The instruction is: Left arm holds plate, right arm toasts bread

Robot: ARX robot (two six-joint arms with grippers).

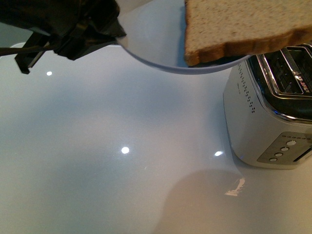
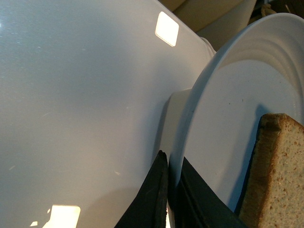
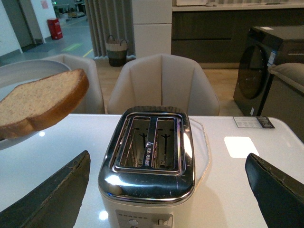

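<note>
My left gripper (image 1: 100, 36) is shut on the rim of the pale blue-grey plate (image 1: 156, 39) and holds it in the air, tilted. In the left wrist view its dark jaws (image 2: 168, 190) pinch the plate's rim (image 2: 199, 118). The bread (image 1: 243, 27) lies on the plate and overhangs its edge above the toaster (image 1: 273, 112); it also shows in the left wrist view (image 2: 278, 175) and the right wrist view (image 3: 38, 102). My right gripper (image 3: 166, 190) is open and empty, its fingers (image 3: 52, 194) either side of the toaster (image 3: 149, 161), which has two empty slots.
The white glossy table (image 1: 122, 161) carries the toaster at the right. Beige chairs (image 3: 164, 80) stand behind the table's far edge. A lamp's white reflection (image 3: 242, 146) lies on the table beside the toaster.
</note>
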